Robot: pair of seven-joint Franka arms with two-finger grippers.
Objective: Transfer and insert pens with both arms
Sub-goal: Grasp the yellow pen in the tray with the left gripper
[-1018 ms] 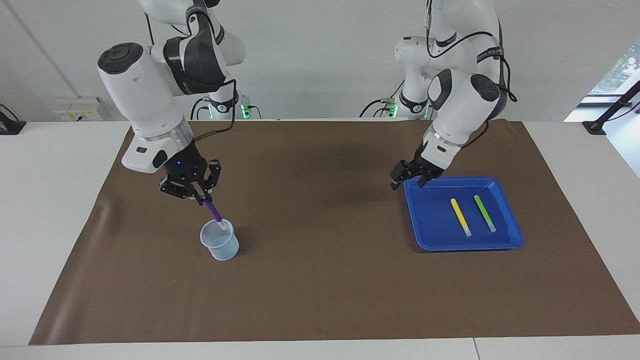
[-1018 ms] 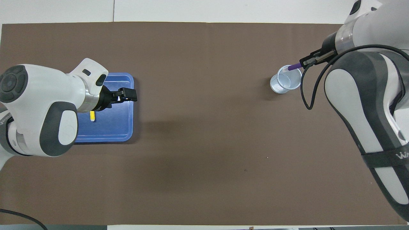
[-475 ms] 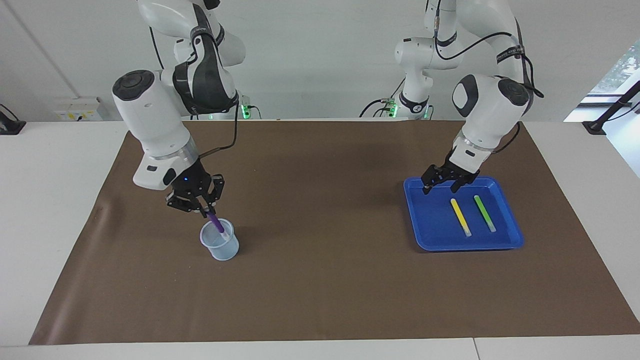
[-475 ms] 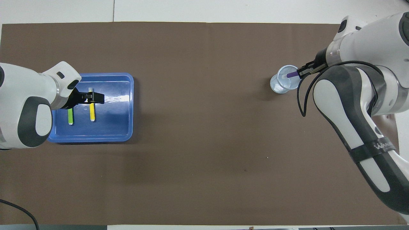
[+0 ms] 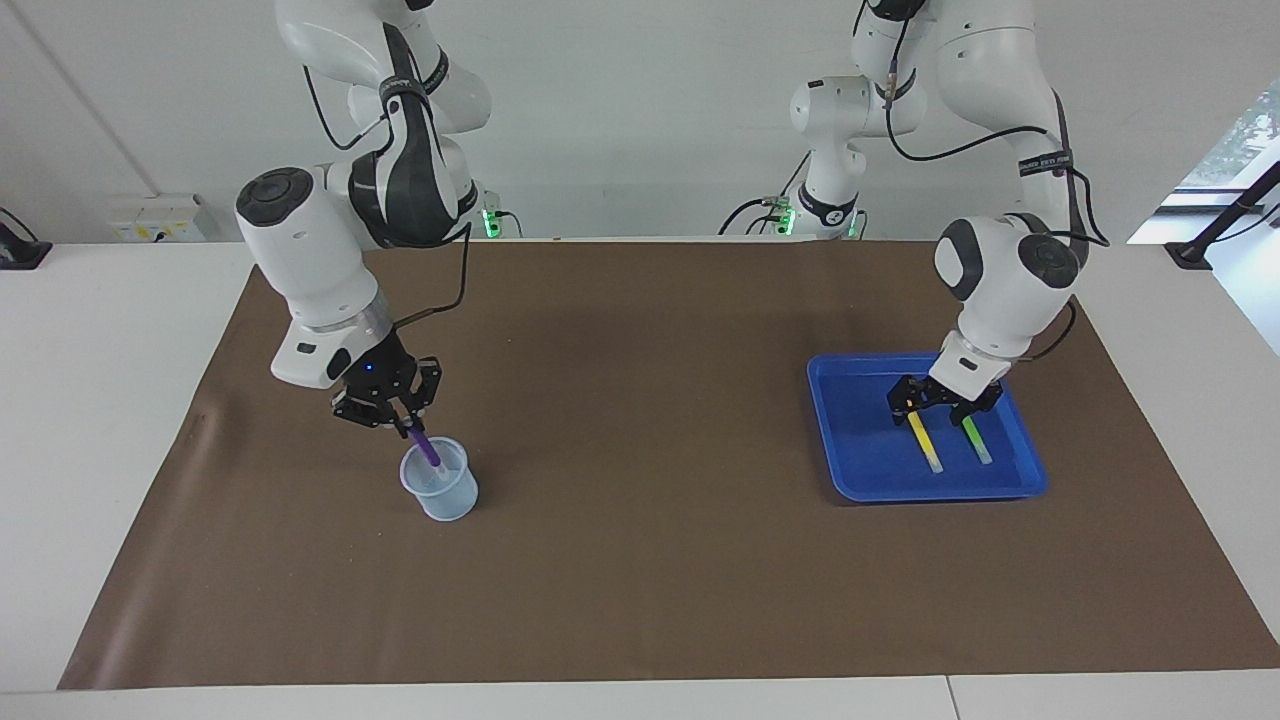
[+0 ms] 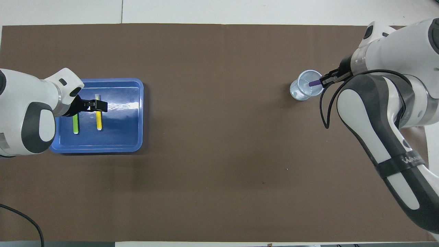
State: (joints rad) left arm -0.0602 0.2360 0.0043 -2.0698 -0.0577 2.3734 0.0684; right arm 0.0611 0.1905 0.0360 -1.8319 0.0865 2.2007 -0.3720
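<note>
The purple pen (image 5: 427,450) (image 6: 313,83) stands tilted in a clear plastic cup (image 5: 440,490) (image 6: 303,92), pale end down. My right gripper (image 5: 408,428) (image 6: 324,81) is shut on the pen's upper end, just above the cup's rim. The yellow pen (image 5: 925,445) (image 6: 98,120) and the green pen (image 5: 975,440) (image 6: 75,124) lie side by side in a blue tray (image 5: 865,440) (image 6: 120,132). Low over the tray, my left gripper (image 5: 935,408) (image 6: 97,105) stands open over the middle of both pens, with nothing held.
A brown mat (image 5: 640,560) covers the table. The cup stands toward the right arm's end and the tray toward the left arm's end. A white table surface (image 5: 100,330) borders the mat.
My left gripper travelled from the tray's corner to over the pens and came down low. My right gripper sank, pushing the purple pen deeper into the cup.
</note>
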